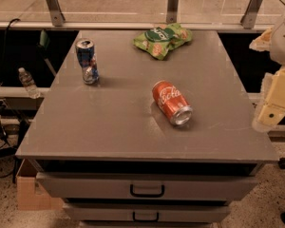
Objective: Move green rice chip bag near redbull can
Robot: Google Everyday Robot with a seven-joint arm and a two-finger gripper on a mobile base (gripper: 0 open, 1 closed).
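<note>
The green rice chip bag (161, 40) lies at the far middle of the grey table top (118, 127), light green with a dark-green logo and tan chip pictures. The redbull can (87, 61) stands upright at the far left of the table, blue and silver with a silver top. They are about a bag's width and more apart. My gripper (271, 109) is at the right edge of the view, beside the table's right edge and level with its middle, away from both things. It holds nothing that I can see.
A red Coca-Cola can (172, 102) lies on its side in the middle of the table, top toward the front right. Drawers (147, 189) are below the table top. A water bottle (27, 82) stands on a ledge at left. A railing runs behind.
</note>
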